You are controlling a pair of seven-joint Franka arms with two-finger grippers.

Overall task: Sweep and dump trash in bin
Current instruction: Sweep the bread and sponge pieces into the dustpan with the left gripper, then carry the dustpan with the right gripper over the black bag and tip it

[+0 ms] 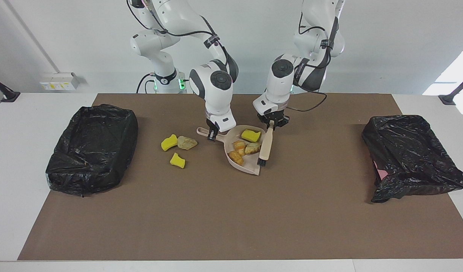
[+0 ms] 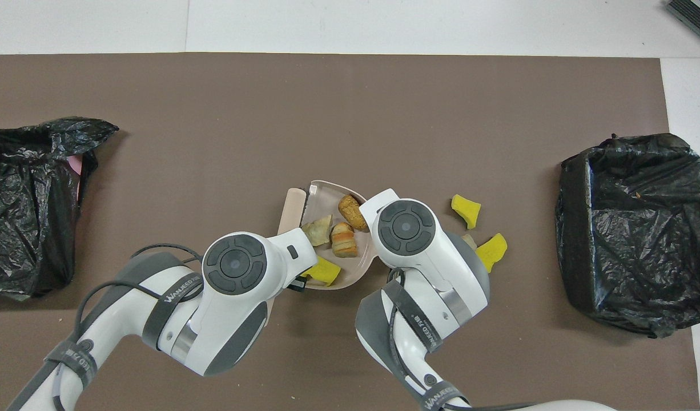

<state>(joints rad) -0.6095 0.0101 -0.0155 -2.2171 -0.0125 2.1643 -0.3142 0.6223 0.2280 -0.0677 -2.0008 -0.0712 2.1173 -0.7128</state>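
Trash [image 1: 244, 147]: four pieces in dustpan [image 1: 250, 169]; left fingers [image 1: 273, 125] grip brush [image 1: 265, 145], right [image 1: 212, 135] dustpan handle.

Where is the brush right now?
The brush is in the left gripper, its bristles down at the dustpan's open edge, beside the trash inside.

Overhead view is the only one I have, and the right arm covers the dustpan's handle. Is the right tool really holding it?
Observer: Yes. In the facing view the right tool is shut on the handle of the dustpan.
Operator: And where does the left tool hold the brush?
Observer: The left tool grips the brush at the top of its handle; the bristles point down at the dustpan's open edge.
Operator: I see a scrap beside the right arm's wrist. What is it?
Observer: A whole beige lump, lying on the mat right beside a yellow chunk.
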